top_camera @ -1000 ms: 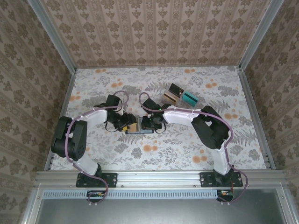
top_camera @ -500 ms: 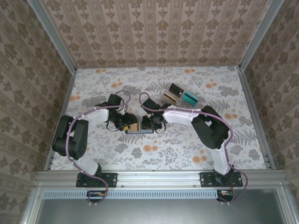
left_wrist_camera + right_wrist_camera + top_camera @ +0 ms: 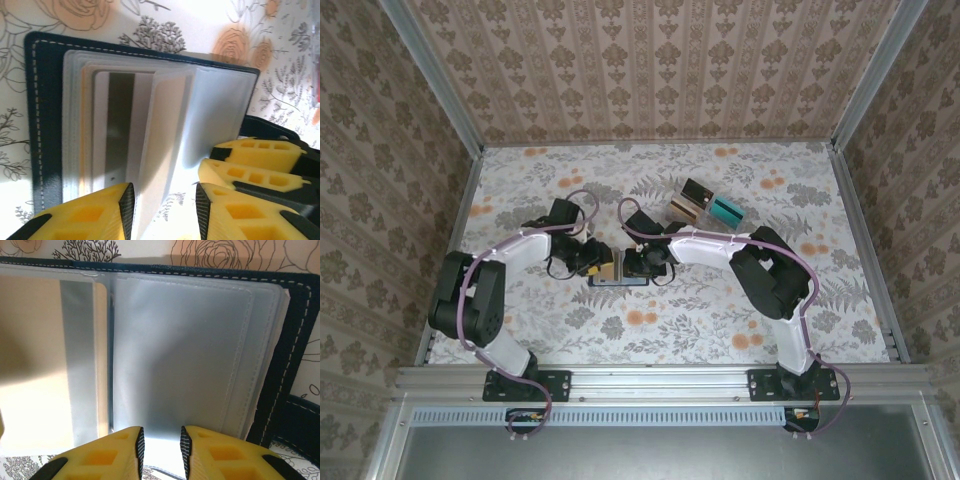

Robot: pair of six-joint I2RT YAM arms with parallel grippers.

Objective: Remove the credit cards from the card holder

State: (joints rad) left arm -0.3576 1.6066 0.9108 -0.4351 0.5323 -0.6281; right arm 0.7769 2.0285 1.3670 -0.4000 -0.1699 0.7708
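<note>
**Where my three cameras look**

The top camera sits above and behind my arm bases, looking down and away over the whole worktop (image 3: 720, 320) from well back. My left wrist camera rides behind my left hand (image 3: 162, 210), faces out along its fingers, and is very close to the open card holder (image 3: 45, 125). My right wrist camera looks past my right hand (image 3: 161, 450), just as near, from the opposite side. All three views share that card holder, mid-worktop.

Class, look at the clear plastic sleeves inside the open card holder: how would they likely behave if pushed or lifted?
Probably floppy: one sleeve bows up off the card holder. Likely slippery, given the glossy sheen. Light, apparently thin enough to show the card through.
</note>
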